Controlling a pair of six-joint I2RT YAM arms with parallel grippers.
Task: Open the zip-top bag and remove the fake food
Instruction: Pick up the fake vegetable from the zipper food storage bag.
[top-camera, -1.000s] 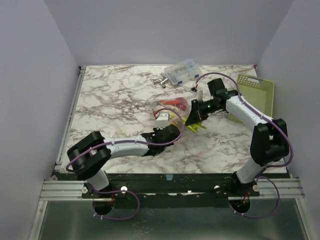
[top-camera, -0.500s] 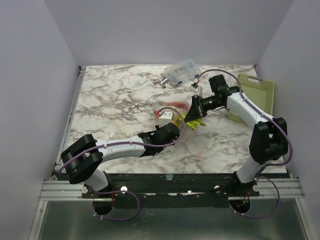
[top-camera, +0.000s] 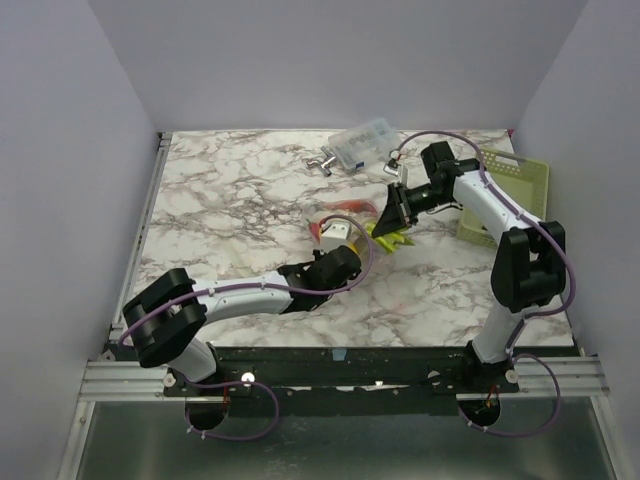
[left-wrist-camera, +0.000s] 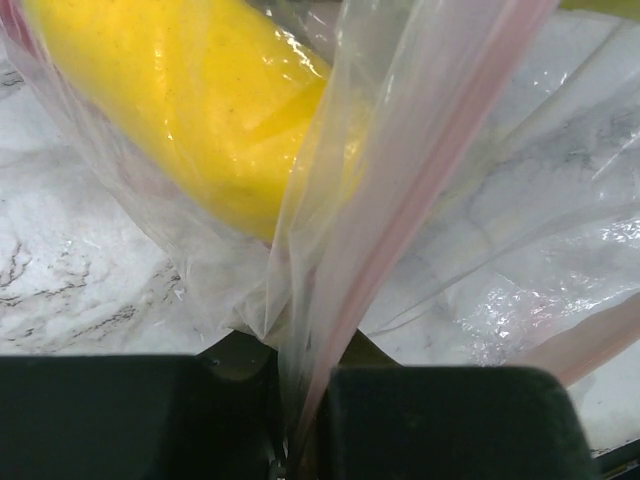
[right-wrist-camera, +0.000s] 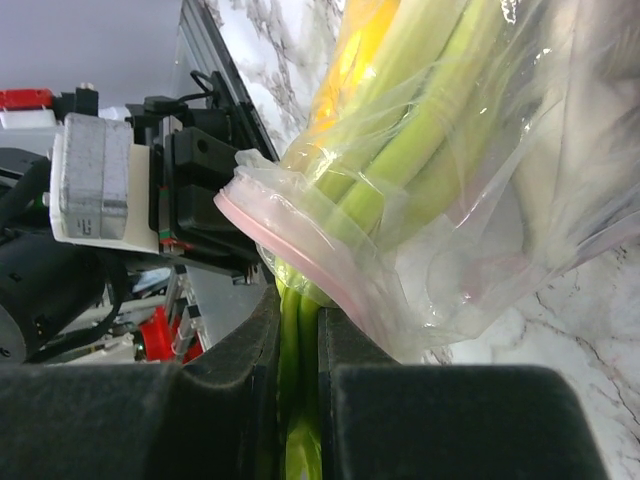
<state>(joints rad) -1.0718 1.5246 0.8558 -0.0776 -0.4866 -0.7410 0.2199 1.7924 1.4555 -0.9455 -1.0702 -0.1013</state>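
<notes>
At the near edge of the table (top-camera: 220, 200), the left arm (top-camera: 240, 293) lies low and almost flat, stretched to the right over the marble. Its left gripper (left-wrist-camera: 300, 388) is closed on the zip-top bag (top-camera: 350, 235), which sits near the middle of the table. Open marble lies left of the bag up to the side rail, and also in the near right part, between both arms. The right arm (top-camera: 490, 210) stands up from its base, bends over the right side and reaches the bag from the far right. The green basket (top-camera: 520, 175) stands just beside its forearm, at the right edge.

The left wrist view shows what the top view does not: the fingers pinch the thin plastic at the pink zipper strip (left-wrist-camera: 400, 220), and a yellow piece (left-wrist-camera: 200, 110) lies inside the bag. The right wrist view shows the right gripper (right-wrist-camera: 298, 350) clamped on the green stalk (right-wrist-camera: 420, 150), which comes out through the bag's mouth. A red piece (top-camera: 345, 206) lies at the bag's far side; whether it is inside, I cannot tell. Near the back wall are a clear box (top-camera: 362, 143) and a metal fitting (top-camera: 322, 162).
</notes>
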